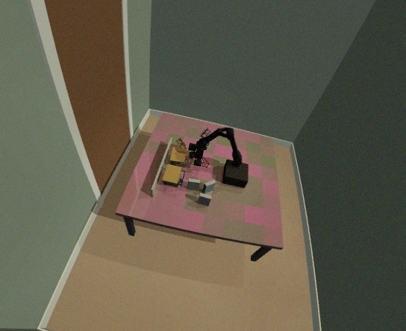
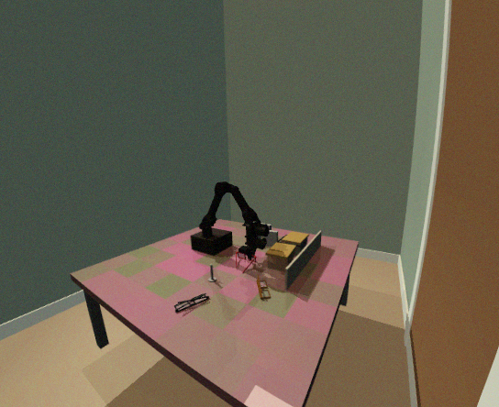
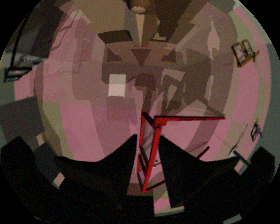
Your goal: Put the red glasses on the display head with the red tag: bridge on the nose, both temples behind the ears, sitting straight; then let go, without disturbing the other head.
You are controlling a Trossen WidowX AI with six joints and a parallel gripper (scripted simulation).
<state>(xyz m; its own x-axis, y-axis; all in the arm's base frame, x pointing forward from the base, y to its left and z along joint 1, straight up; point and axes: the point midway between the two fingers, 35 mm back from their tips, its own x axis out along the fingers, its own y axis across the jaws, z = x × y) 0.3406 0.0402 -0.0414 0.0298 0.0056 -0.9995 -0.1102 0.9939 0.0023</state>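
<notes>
The red glasses point(image 1: 207, 166) point(image 2: 249, 266) point(image 3: 152, 157) stand on the table with their temples unfolded. My gripper point(image 2: 249, 257) point(image 3: 147, 138) is partly open, pointing down at them; the fingertips are on either side of the red front frame, with a gap visible in the wrist view. Two display heads with yellow tops stand beyond the glasses: one head point(image 1: 177, 154) point(image 2: 281, 250) is nearer the gripper, and the other head point(image 1: 172, 174) point(image 2: 295, 237) has dark glasses point(image 1: 183, 178) at its front. No red tag can be made out.
A long upright panel point(image 1: 162, 166) point(image 2: 304, 258) stands behind the heads. Grey blocks point(image 1: 193, 183) point(image 1: 204, 200) stand beside them. Orange glasses point(image 1: 180, 143) point(image 2: 263, 290) point(image 3: 242, 53), black glasses point(image 1: 205, 132) point(image 2: 192, 302) and a small post point(image 2: 212, 273) are on the other side.
</notes>
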